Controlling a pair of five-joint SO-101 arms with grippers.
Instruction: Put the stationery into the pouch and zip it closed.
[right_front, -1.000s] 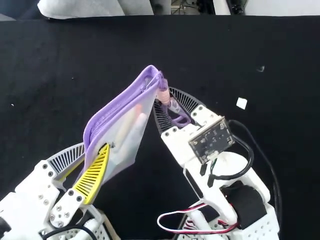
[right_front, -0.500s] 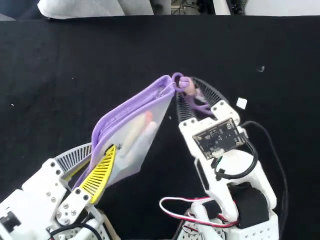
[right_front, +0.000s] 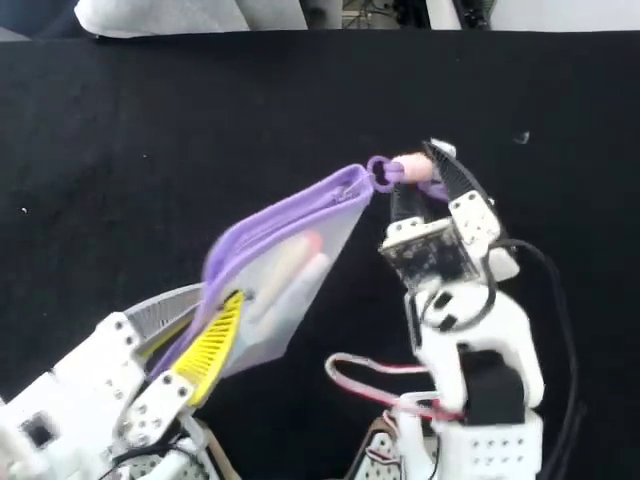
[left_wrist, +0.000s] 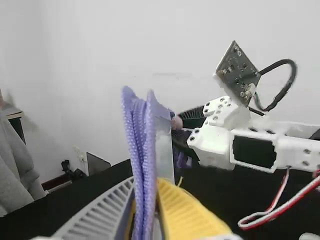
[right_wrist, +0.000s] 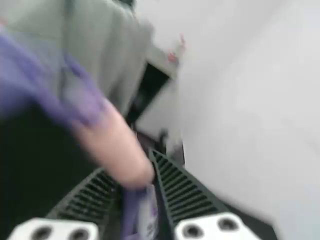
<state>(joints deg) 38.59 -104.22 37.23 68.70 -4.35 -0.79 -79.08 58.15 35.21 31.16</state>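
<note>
The left gripper (right_front: 205, 335) is clamped on the lower end of the pouch (right_front: 290, 255), yellow finger on one face and grey finger on the other. It has shifted a little with the pouch over the last second but has not let go. The pouch hangs off the table (right_front: 150, 130), stretched between the two arms. It has swung down from a steep slant to a flatter one, and its far corner has travelled toward the right arm. The stationery (right_front: 297, 262) shows as pale sticks through the clear side, so it is already inside. The purple zip looks shut along the whole top edge, though the last stretch at the far corner is hard to read. Just past that corner, the zipper pull (right_front: 400, 170), with its ring and pink bead, sits pinched tight in the right gripper (right_front: 428, 178). The pull now seems to drag the whole pouch, so the zipping is probably finished or nearly so.
</note>
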